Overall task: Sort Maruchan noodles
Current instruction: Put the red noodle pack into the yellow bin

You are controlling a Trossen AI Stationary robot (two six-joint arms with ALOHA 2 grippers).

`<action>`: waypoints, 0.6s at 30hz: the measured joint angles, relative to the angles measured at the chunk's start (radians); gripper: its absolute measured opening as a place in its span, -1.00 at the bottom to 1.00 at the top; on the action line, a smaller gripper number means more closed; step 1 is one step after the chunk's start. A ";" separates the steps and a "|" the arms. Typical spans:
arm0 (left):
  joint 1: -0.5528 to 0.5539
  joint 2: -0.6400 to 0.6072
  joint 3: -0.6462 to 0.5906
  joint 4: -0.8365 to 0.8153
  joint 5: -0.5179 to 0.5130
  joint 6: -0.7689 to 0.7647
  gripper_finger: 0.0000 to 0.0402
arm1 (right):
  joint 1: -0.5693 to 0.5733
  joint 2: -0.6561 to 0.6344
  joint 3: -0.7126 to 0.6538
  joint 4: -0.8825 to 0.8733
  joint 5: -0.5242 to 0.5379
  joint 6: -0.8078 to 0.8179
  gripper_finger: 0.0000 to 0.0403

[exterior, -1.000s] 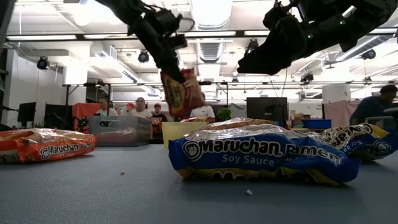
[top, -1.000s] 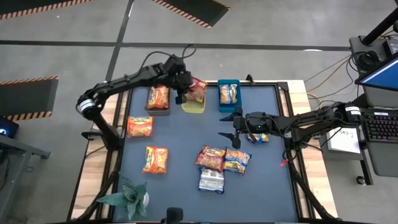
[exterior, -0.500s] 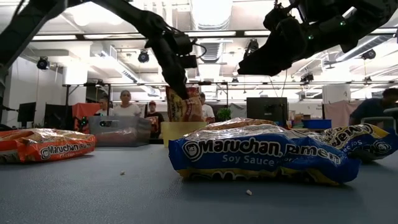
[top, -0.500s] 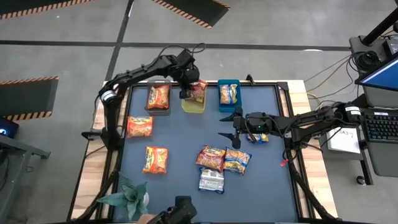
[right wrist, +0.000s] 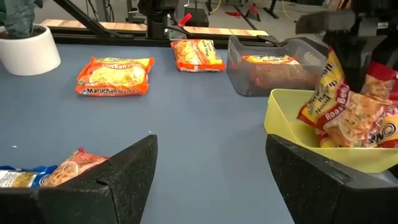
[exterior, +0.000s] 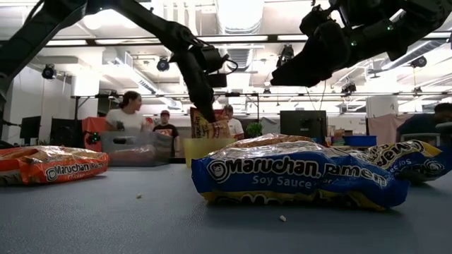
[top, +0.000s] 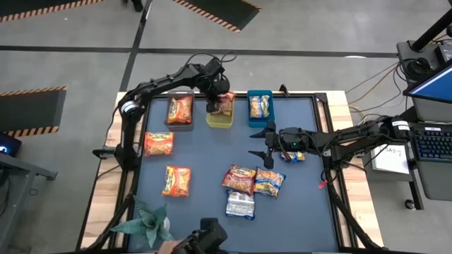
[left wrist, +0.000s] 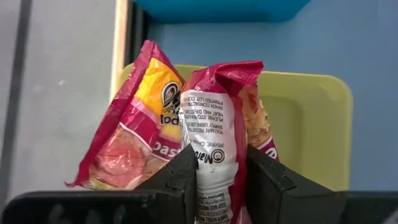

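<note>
My left gripper is over the yellow bin, shut on a red noodle packet. A second red packet lies in that bin. The grey bin holds an orange packet, and the blue bin holds two blue-and-yellow ones. Orange packets lie flat on the table's left half. A cluster with a silvery-white packet lies near the front. My right gripper hovers open at mid-table. My left gripper pinches the red packet between its two fingers at its upper crimped end, coming from above and pointing down. The packet hangs upright below the fingers, with its lower part inside the yellow bin beside the other red packet.
A blue packet lies under my right arm. A potted green plant stands at the near left corner. People move in the room beyond the far edge. Bare blue mat lies between the bins and the cluster.
My left gripper has shifted slightly toward the table's right and gone down over the yellow bin, still shut on the red packet. The packet has sunk from well above the bin's rim until its lower part is inside the bin.
</note>
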 joint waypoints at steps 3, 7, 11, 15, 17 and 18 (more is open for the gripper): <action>0.000 0.009 0.000 0.017 -0.047 0.000 -0.54 | 0.000 0.000 0.000 0.004 0.000 0.000 0.42; 0.000 0.015 0.000 0.025 -0.065 -0.004 -0.48 | 0.000 0.000 -0.002 0.005 -0.001 -0.001 0.44; 0.000 0.015 -0.001 0.036 -0.066 -0.005 -0.38 | 0.000 0.000 -0.002 0.012 0.000 -0.005 0.46; 0.000 0.015 -0.001 0.061 -0.066 -0.023 -0.25 | 0.000 0.000 -0.002 0.011 -0.001 -0.001 0.46; 0.000 0.015 -0.001 0.061 -0.067 -0.026 -0.19 | 0.000 0.000 -0.002 0.011 -0.001 -0.001 0.45; 0.000 0.015 -0.001 0.058 -0.067 -0.026 -0.16 | 0.000 0.000 -0.002 0.011 -0.001 -0.001 0.45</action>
